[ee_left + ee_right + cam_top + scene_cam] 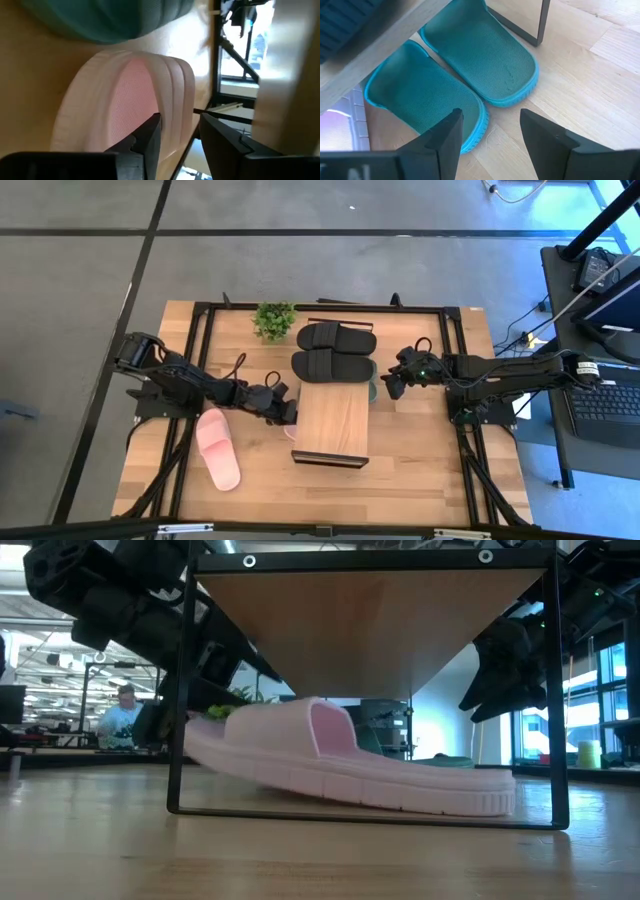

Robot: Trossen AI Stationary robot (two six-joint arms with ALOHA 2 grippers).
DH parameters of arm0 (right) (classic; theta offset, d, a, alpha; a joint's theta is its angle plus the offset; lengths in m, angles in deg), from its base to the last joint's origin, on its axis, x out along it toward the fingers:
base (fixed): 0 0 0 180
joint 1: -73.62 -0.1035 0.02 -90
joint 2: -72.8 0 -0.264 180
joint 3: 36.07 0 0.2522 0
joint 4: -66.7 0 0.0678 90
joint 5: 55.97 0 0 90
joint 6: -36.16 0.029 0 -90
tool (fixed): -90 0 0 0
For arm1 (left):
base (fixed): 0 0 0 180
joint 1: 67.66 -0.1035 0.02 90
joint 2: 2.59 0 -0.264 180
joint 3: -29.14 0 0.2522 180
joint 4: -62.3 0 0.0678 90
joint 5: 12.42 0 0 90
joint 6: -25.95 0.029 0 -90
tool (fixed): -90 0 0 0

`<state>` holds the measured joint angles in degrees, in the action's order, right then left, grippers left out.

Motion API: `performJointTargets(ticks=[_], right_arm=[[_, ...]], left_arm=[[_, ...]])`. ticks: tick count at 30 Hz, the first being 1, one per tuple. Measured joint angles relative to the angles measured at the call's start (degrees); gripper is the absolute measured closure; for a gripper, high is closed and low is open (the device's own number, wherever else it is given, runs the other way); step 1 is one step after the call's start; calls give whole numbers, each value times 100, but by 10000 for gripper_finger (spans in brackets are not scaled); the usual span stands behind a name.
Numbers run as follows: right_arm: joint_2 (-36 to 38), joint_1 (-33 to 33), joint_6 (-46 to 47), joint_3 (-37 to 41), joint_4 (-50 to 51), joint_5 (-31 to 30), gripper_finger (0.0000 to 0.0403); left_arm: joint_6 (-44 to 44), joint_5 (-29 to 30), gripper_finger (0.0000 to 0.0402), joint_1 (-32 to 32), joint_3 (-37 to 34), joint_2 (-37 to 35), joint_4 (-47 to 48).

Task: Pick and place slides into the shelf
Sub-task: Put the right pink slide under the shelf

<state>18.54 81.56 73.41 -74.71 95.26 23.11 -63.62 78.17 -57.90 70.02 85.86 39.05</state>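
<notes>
The shelf (335, 420) stands mid-table. A pale pink slide (340, 765) lies under its plank (370, 600), with my left gripper (287, 415) shut on it at the shelf's left side. The second pink slide (218, 448) lies flat on the table to the left. Both black slides (336, 350) lie side by side on top of the shelf's plank, at its far end. Two dark green slides (485, 60) rest on the table at the shelf's far right corner, partly under the plank. My right gripper (392, 383) hovers open just right of them, touching nothing. My left gripper (177, 145) pinches the pink slide's sole edge (176, 120), one finger on the footbed (135, 100), the other outside the sole. It comes from the table's left. The slide is tilted: its left end (205, 740) is raised and its right end (490, 802) rests on the table.
A small green plant (274, 318) stands near the table's far edge, left of the black slides. The shelf's dark metal legs (178, 690) frame the space beneath the plank. Bare tabletop lies near the front edge and right of the shelf. A person (122, 712) sits in the room behind.
</notes>
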Motion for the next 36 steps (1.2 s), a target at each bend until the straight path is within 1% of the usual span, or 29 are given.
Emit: performJointTargets(ticks=[8, 13, 22, 28, 30, 34, 36], right_arm=[[0, 2, 18, 0, -1, 0, 204], [0, 0, 20, 0, -1, 0, 204], [0, 1, 153, 0, 1, 0, 204], [0, 2, 173, 0, 0, 25, 204], [0, 0, 175, 0, -10, 104, 204], [0, -14, 167, 0, -49, 654, 204], [0, -109, 166, 0, -127, 935, 204]], left_arm=[[163, -467, 274, -63, 0, -88, 44], [306, -479, 274, -59, 0, -90, 151], [589, -463, 274, 22, 0, -93, 812], [1018, -465, 274, 17, 0, -259, 830], [1282, -615, 274, 18, 0, -427, 852], [2182, -1341, 274, 68, 0, -829, 1110], [2687, -1548, 274, 183, 0, -1009, 1264]])
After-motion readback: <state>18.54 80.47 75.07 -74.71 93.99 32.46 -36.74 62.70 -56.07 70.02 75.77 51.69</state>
